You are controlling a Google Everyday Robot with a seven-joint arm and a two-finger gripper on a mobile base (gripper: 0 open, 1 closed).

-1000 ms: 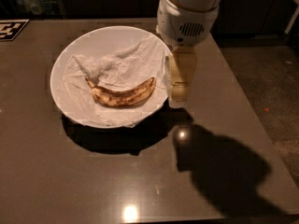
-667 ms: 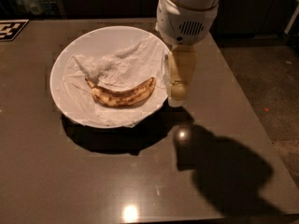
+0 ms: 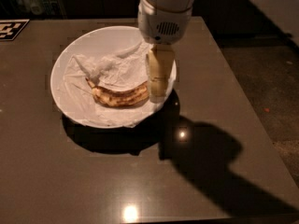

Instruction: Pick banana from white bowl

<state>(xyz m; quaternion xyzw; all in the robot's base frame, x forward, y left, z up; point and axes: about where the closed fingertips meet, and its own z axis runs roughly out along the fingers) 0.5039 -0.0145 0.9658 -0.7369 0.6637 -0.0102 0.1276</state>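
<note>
Since the earlier frames, the robot's pale, blocky two-finger gripper (image 3: 158, 90) has slid from the right rim of the bowl inward. It now hangs over the bowl's interior with its tip at the right end of the banana. The curved, brown-speckled yellow banana (image 3: 120, 96) has not shifted. It lies on its side in the near half of the large, round, shallow white bowl (image 3: 88, 38), its ends turned up towards the far side. A crumpled white paper napkin (image 3: 112, 69) is spread beneath it and bunched up just behind it, towards the bowl's far rim.

The gripper points straight down from its rounded white wrist housing, which stands above the bowl's right portion. The tip is just beside the fruit's end, and I cannot tell whether they touch. Whether the gripper is parted or closed cannot be told from this angle either, and nothing is lifted.

The change reads as the approach closing in, with the grasp itself not yet made. The tip sits at the banana's end rather than astride its middle, so a grip here may catch only the end, or napkin along with it.

Beyond the bowl, the dark, glossy brown tabletop (image 3: 70, 171) carries the arm's shadow (image 3: 210, 157) to the bowl's near right. A black-and-white printed marker (image 3: 11, 29) lies well off to the bowl's far left.
</note>
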